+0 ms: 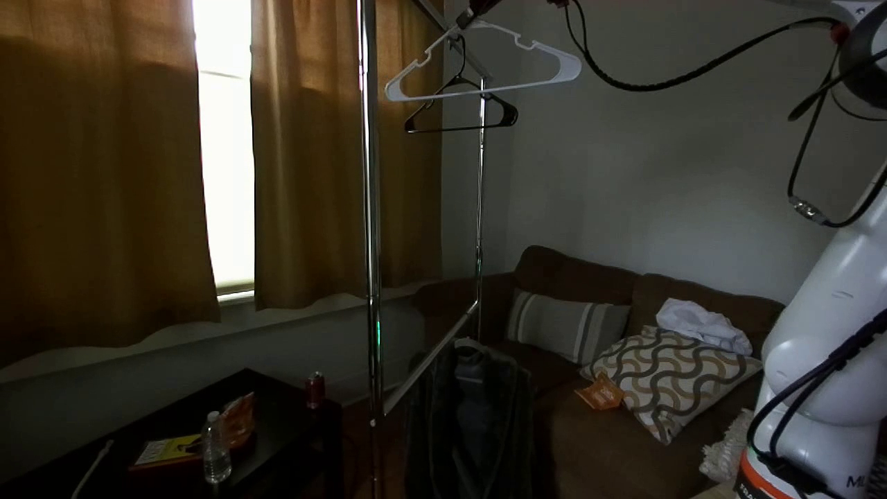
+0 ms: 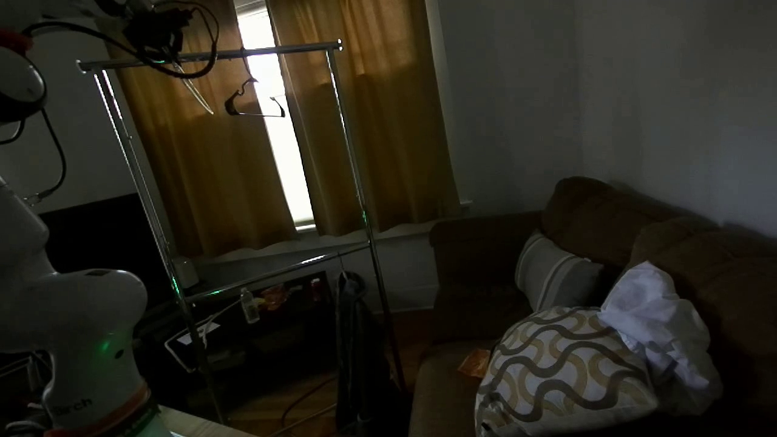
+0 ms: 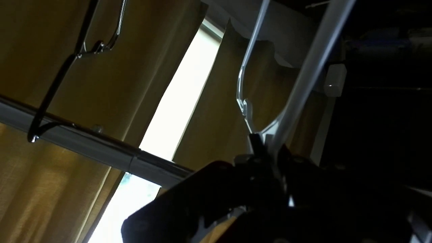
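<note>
My gripper [image 1: 466,18] is shut on a white hanger [image 1: 569,68], gripping it near its neck; the hook is hidden among the dark fingers. In the wrist view the gripper [image 3: 268,150] is very dark, and the hanger's arms [image 3: 308,64] spread upward from it. An exterior view shows this hanger [image 2: 197,94] nearly edge-on, below the level of the chrome rack's top rail [image 2: 303,50]. On that rail hangs a black hanger [image 2: 229,107], apart from the white one. The wrist view shows the rail [image 3: 101,145] left of the gripper, with the black hanger [image 3: 55,90] hooked over it.
A dark jacket [image 1: 475,409] hangs from the rack's lower bar. Behind are yellow-brown curtains [image 2: 388,121]. A low black table bears a bottle [image 1: 215,450] and red can [image 1: 315,390]. A brown sofa holds a patterned pillow [image 2: 564,370] and white cloth [image 2: 655,321].
</note>
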### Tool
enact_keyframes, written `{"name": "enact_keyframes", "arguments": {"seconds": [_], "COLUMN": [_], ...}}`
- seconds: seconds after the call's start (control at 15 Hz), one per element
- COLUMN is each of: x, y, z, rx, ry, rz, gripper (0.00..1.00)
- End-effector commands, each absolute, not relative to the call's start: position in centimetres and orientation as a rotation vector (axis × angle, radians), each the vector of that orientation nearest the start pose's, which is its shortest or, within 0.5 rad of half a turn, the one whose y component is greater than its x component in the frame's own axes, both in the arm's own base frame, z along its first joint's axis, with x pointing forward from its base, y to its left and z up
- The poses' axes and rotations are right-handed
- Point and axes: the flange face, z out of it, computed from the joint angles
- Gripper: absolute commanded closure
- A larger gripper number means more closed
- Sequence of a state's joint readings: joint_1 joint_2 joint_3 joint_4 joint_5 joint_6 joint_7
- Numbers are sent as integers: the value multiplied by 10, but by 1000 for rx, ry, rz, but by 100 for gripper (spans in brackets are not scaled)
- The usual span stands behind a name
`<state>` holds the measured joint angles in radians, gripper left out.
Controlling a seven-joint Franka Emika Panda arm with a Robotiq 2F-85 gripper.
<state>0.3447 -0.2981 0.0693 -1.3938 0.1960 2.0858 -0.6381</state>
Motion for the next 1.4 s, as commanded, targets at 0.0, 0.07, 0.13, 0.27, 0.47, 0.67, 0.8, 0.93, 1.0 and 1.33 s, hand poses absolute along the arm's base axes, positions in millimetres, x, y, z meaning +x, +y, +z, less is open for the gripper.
{"name": "enact_keyframes", "arguments": {"seconds": [0.0, 0.07, 0.13, 0.27, 0.47, 0.67, 0.8, 0.93, 1.0, 1.33], "x": [339, 330, 321, 306, 288, 279, 277, 279, 280, 302], "y": [173, 170, 167, 158, 149, 143, 142, 143, 143, 140], "z": [916, 913, 911, 900, 879, 852, 832, 810, 800, 748], "rx": [-2408, -2422, -2436, -2486, -2571, -2650, -2688, -2710, -2717, -2807], "ry": [-1351, -1348, -1347, -1323, -1309, -1324, -1341, -1356, -1358, -1365], "rz": [-1393, -1370, -1335, -1269, -1162, -1054, -981, -909, -875, -730], "gripper": [98, 98, 98, 98, 98, 98, 98, 98, 98, 98]}}
